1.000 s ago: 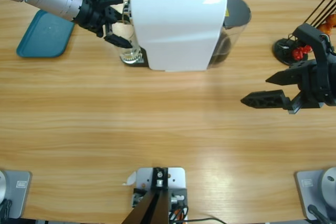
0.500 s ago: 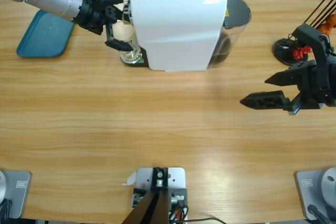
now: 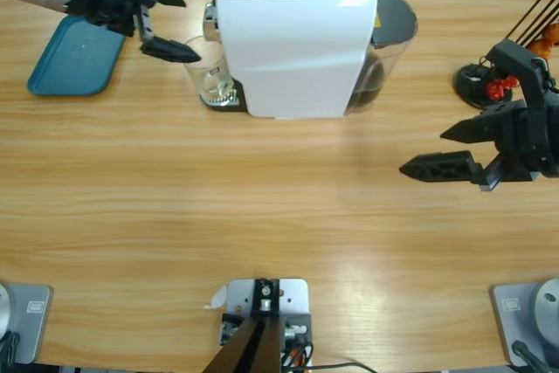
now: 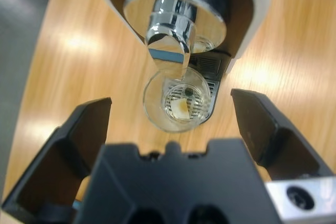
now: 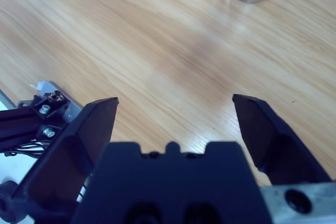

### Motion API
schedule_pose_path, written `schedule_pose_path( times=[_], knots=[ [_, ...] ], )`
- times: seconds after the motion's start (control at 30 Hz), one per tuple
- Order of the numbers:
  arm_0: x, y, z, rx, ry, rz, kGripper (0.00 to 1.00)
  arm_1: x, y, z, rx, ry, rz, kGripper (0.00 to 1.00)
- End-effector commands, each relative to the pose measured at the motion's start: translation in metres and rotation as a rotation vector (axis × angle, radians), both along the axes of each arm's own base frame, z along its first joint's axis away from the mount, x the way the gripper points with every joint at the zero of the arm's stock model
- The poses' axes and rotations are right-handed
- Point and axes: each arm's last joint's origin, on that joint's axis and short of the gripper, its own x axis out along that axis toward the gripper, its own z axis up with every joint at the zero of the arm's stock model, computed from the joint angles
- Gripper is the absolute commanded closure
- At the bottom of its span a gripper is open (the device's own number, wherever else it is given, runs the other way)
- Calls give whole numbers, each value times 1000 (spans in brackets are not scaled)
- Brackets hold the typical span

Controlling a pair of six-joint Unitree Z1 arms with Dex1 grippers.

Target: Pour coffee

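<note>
teal tray (image 3: 73, 57) far left | black stand (image 3: 479, 85), red bits, far right

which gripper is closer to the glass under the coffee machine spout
Left. The left gripper hangs open just beside the glass; the right gripper is open far across the table.

A robotics lab is suggested: 2 arms are mounted at a long wooden table (image 3: 262, 216) where a white coffee machine (image 3: 293, 41) is set.
</note>
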Motion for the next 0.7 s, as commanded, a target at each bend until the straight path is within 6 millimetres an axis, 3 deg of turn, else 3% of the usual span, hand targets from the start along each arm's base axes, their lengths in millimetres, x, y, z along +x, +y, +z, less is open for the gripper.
schedule_pose_path(
  times=[0.03,0.1,0.13,0.2,0.23,0.3,0.4,0.57,0.7],
  knots=[
    [-47,47,38,-116,27,335,4,21,7,66,-5,-124,-62,44],
    [-70,58,42,-183,80,454,4,32,10,95,-44,-153,-131,341],
    [-84,63,42,-217,110,492,4,39,12,106,-70,-175,-166,395],
    [-108,71,34,-257,166,541,4,51,20,116,-65,-201,-179,935],
    [-121,76,27,-267,198,569,4,60,24,120,-58,-212,-183,1000],
    [-142,86,13,-266,228,608,4,74,32,126,-33,-238,-193,1000],
    [-162,93,6,-286,254,625,5,99,55,136,65,-134,-236,1000],
    [-169,85,0,-266,339,649,9,146,86,146,103,-14,-236,1000],
    [-169,86,-6,-247,345,669,9,170,102,136,42,56,-239,1000]
  ],
)
